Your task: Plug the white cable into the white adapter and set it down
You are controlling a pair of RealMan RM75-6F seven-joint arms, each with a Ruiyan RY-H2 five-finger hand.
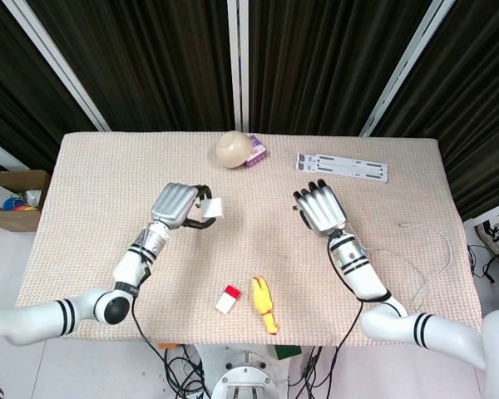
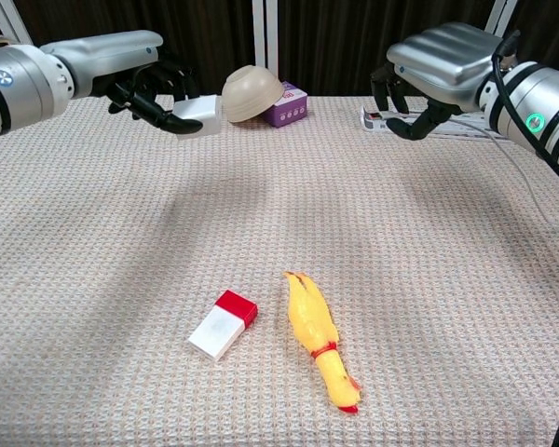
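My left hand (image 1: 176, 205) (image 2: 135, 74) is raised above the table's left half and grips the white adapter (image 1: 212, 207) (image 2: 197, 114) at its fingertips. My right hand (image 1: 320, 208) (image 2: 438, 60) hovers over the right half, back side up, with its fingers curled under. The white cable (image 1: 409, 224) trails from beneath that hand across the table's right side to the edge. The hand appears to pinch the cable's plug end, which the fingers mostly hide. A wide gap separates the two hands.
An upturned beige bowl (image 1: 233, 150) (image 2: 252, 93) and a purple box (image 1: 257, 152) (image 2: 292, 104) sit at the back centre. A white stand (image 1: 343, 167) lies back right. A red-and-white block (image 2: 223, 324) and a yellow rubber chicken (image 2: 317, 340) lie near the front.
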